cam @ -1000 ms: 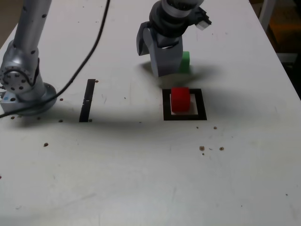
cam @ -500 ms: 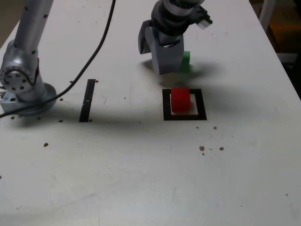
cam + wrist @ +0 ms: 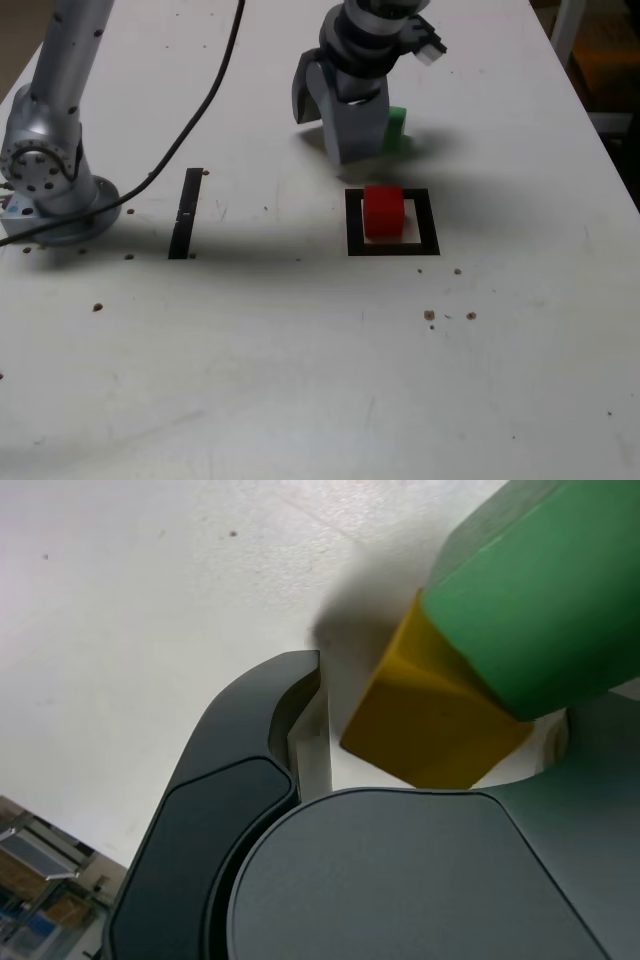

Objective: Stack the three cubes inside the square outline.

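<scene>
The gripper (image 3: pixel 352 140) has lowered a touch behind the square outline (image 3: pixel 355 222) holding the red cube (image 3: pixel 383 211), jaws apart around the yellow cube (image 3: pixel 430 715) with the green cube (image 3: pixel 530 600) touching it, so closing now might nudge green away.

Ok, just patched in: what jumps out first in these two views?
The small red cube sitting inside the thick black square outline stands out most, near the middle of the white table. Just behind it the grey gripper hangs over a small green cube. The wrist view shows that green cube against a small yellow cube, both close to the gripper's fingers.
</scene>
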